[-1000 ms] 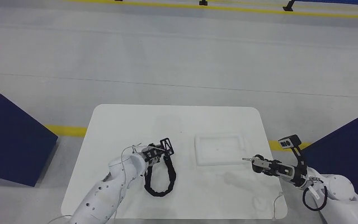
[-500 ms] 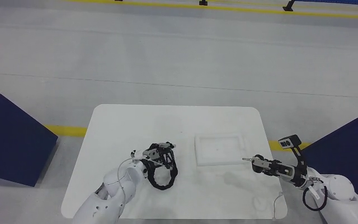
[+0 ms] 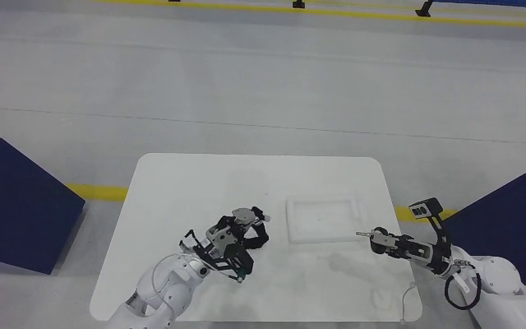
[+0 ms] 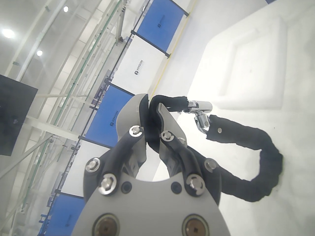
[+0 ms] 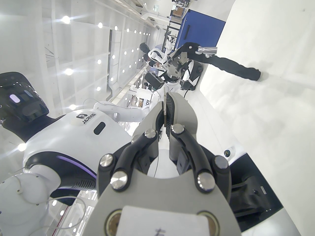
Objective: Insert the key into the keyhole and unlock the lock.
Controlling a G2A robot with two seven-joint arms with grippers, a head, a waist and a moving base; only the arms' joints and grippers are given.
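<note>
The lock is a chain in a black fabric sleeve [image 4: 246, 136] with a shiny metal cylinder [image 4: 200, 110] at its ends. My left gripper [image 4: 150, 104] is shut on the sleeve close to that cylinder, holding this end up while the loop's far bend touches the table. In the top view the left gripper [image 3: 238, 234] and lock [image 3: 244, 251] are left of the table's centre. My right gripper [image 3: 374, 238] hovers near the right edge, shut on the thin metal key [image 5: 163, 106], whose tip [image 3: 360, 234] points left. From the right wrist view the lock [image 5: 233, 67] lies straight ahead.
A shallow white tray [image 3: 323, 218] lies between the two grippers, slightly farther back on the white table [image 3: 164, 206]. Dark blue panels [image 3: 33, 214] stand off both sides of the table.
My left arm has swung right with the lock and turned its wrist, bunching the chain into a tighter loop and raising the cylinder end. The right arm and key have kept still.
</note>
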